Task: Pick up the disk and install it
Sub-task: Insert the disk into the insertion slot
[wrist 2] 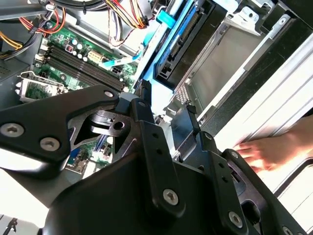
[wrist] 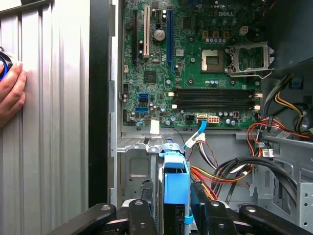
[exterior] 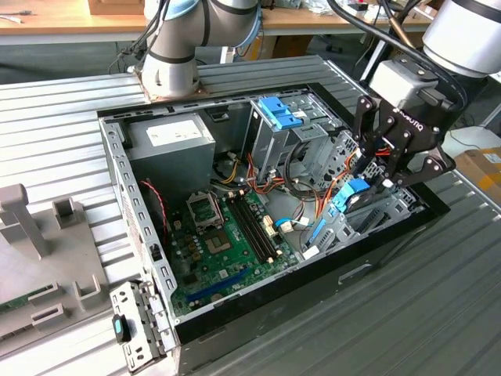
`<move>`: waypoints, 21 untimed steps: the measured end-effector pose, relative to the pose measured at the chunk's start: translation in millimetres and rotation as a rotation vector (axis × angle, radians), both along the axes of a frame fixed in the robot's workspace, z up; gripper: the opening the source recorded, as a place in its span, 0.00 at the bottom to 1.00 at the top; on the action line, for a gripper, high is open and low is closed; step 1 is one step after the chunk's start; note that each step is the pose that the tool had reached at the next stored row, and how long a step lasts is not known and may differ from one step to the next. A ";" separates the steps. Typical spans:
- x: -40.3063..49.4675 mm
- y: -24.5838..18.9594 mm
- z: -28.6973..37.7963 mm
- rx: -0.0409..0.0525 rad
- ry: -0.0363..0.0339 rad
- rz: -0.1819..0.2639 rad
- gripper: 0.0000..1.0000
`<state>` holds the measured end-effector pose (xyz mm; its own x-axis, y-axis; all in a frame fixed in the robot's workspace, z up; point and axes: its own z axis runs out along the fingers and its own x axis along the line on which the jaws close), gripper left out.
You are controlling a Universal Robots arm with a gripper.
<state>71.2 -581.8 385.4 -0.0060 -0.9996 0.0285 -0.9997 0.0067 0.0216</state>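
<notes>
— Gripper state?
— My gripper (exterior: 374, 174) is part open, its fingers not clamped on the disk (wrist: 175, 183). The disk stands on edge, its blue rail showing between them.
— Position?
— Inside the case (exterior: 125, 180), at the metal bay along one end wall. I cannot tell whether the disk is seated.
— Surroundings?
— The motherboard (wrist: 195, 58) lies on the case floor, just beside the disk. The tall cage (exterior: 282, 113) with its blue latch stands near it in the case. The power-supply box (exterior: 172, 137) is in the case's opposite corner. A person's hand (wrist: 12, 93) rests on the ribbed surface (exterior: 438, 313) just outside the case wall.
</notes>
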 end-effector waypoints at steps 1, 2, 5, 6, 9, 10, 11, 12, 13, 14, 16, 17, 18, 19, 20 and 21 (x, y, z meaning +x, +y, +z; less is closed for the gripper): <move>0.0 0.0 0.0 0.0001 -0.0001 0.000 0.44; 1.2 0.0 -0.1 -0.0003 0.0000 0.000 0.44; 2.7 0.0 -5.9 -0.0022 0.0000 0.000 0.44; 2.6 0.0 -6.1 -0.0023 0.0000 0.000 0.44; 2.5 0.0 -7.0 -0.0018 0.0000 0.000 0.44; 2.4 0.0 -7.2 -0.0021 0.0000 0.000 0.44; 2.3 0.0 -7.5 -0.0020 0.0000 0.000 0.44; 2.3 0.0 -7.8 -0.0019 0.0000 0.000 0.44; 2.3 0.0 -8.5 -0.0019 -0.0001 0.000 0.44; 2.3 0.0 -9.9 -0.0012 -0.0001 0.000 0.44; 1.6 0.1 -11.3 -0.0003 -0.0001 0.000 0.44; 1.2 0.7 -11.4 -0.0004 0.0000 0.000 0.44; 0.8 1.7 -11.5 -0.0003 0.0000 0.000 0.44; 0.8 2.9 -11.6 -0.0003 0.0000 0.000 0.44; 0.8 3.5 -11.6 -0.0004 0.0000 0.000 0.44; 0.7 3.8 -12.8 -0.0003 0.0000 -0.001 0.44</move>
